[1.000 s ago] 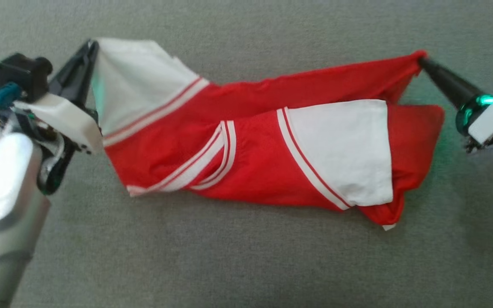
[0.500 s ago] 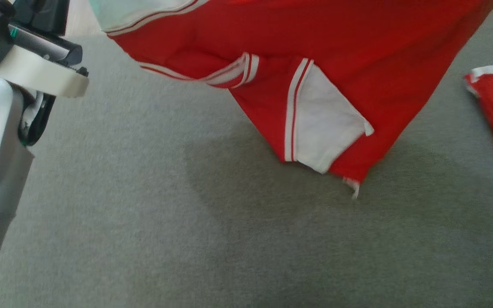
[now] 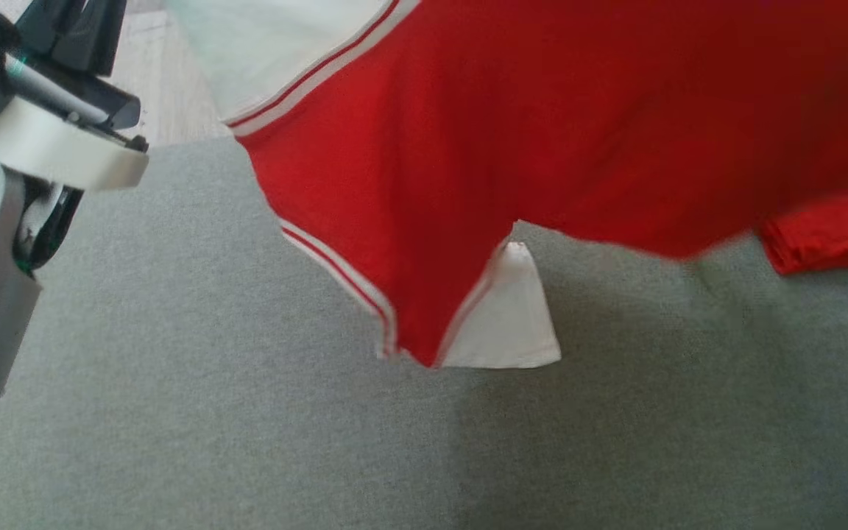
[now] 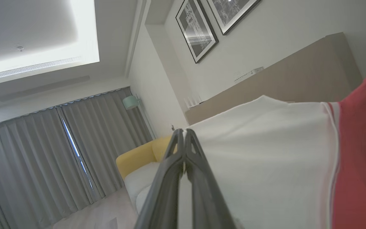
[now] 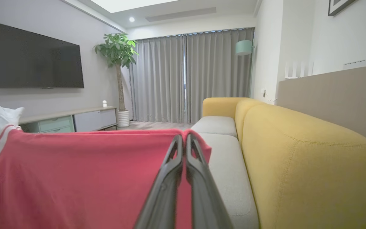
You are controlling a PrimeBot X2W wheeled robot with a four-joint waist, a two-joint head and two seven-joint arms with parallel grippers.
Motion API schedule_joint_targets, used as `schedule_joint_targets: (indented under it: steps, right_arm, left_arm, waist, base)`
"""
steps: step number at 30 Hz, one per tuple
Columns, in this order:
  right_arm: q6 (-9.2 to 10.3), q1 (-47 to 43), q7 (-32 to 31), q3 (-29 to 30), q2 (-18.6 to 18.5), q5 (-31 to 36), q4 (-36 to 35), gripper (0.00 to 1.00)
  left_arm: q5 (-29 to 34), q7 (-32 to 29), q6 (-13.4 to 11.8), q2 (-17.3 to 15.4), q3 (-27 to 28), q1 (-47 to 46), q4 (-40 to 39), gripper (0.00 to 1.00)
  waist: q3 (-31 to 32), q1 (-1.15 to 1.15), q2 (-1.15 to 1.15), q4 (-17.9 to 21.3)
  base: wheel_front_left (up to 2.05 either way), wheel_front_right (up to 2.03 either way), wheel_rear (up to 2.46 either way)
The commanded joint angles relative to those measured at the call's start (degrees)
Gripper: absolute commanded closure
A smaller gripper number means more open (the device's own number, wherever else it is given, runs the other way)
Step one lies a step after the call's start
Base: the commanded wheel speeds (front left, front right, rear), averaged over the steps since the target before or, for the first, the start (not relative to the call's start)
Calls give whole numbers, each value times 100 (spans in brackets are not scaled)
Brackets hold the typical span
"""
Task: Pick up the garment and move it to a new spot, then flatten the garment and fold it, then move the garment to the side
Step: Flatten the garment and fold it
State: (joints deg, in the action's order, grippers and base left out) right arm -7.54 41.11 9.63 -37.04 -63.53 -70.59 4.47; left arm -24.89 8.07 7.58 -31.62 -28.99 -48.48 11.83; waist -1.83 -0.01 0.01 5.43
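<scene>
- Hanging above the grey woven fabric surface [image 3: 210, 442], the red jersey garment [image 3: 542, 132] with white sleeves and striped trim is stretched between both arms; we cannot tell if its lowest white sleeve tip touches the surface.
- We see the left gripper [image 4: 181, 135] clenched on the white sleeve corner, raised above the surface.
- We see the right gripper [image 5: 183, 140] clenched on the red edge, raised above the surface too.
- A crumpled red cloth [image 3: 829, 243] lies on the surface, beside the garment.
- We judge pick-up done, carry to the new spot in hand; laying down, flattening, folding, moving aside are all left.
</scene>
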Motion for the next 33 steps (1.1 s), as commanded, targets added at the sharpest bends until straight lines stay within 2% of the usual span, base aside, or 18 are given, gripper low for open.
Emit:
schedule_joint_targets:
  steps: [1,3,6,10,13,16,20,22,27,33]
  right_arm:
    - [5,99,-59,6,-34,91,96,100]
    - [5,213,-142,-35,53,159,180,100]
    - [5,658,-417,-135,409,348,480,100]
    - [5,1535,-743,-297,961,855,1205,100]
    - [5,2265,-777,-411,1419,1264,1833,100]
    - [5,3143,-437,-539,2064,1761,2634,100]
    - [5,3810,208,-466,2483,2150,3311,100]
    - [5,4042,400,-417,2605,2363,3524,100]
    - [5,4082,531,-256,2670,2837,3605,100]
    - [5,2993,535,104,2573,3132,3126,100]
  left_arm:
    - [-135,-118,-23,-256,244,-472,-98,100]
    - [-137,-165,-22,-251,216,-585,-53,100]
    - [-28,-278,-16,-268,24,-1048,175,100]
    - [195,-303,-12,-216,-354,-1904,668,100]
    - [461,-98,-11,-154,-602,-2635,1192,100]
    - [953,425,-93,-29,-684,-3566,1956,100]
    - [1371,669,-471,167,-598,-4374,2277,100]
    - [1505,686,-609,257,-517,-4624,2095,100]
    - [1485,691,-516,298,-305,-4256,1350,100]
    - [1276,692,-374,168,-70,-2722,586,100]
  waist:
    - [-59,1,-1,13]
    - [-118,1,-1,14]
    - [-380,1,-1,8]
    - [-896,1,-1,-76]
    - [-1306,1,-1,-137]
    - [-1700,1,-1,-143]
    - [-1964,1,-1,-176]
    - [-2080,1,-1,-196]
    - [-2291,1,-1,-303]
    - [-2210,1,-1,-441]
  base:
    - [0,0,0]
    - [0,0,0]
    - [0,0,0]
    - [0,0,0]
    - [0,0,0]
    - [0,0,0]
    - [0,0,0]
    - [0,0,0]
    - [0,0,0]
    - [0,0,0]
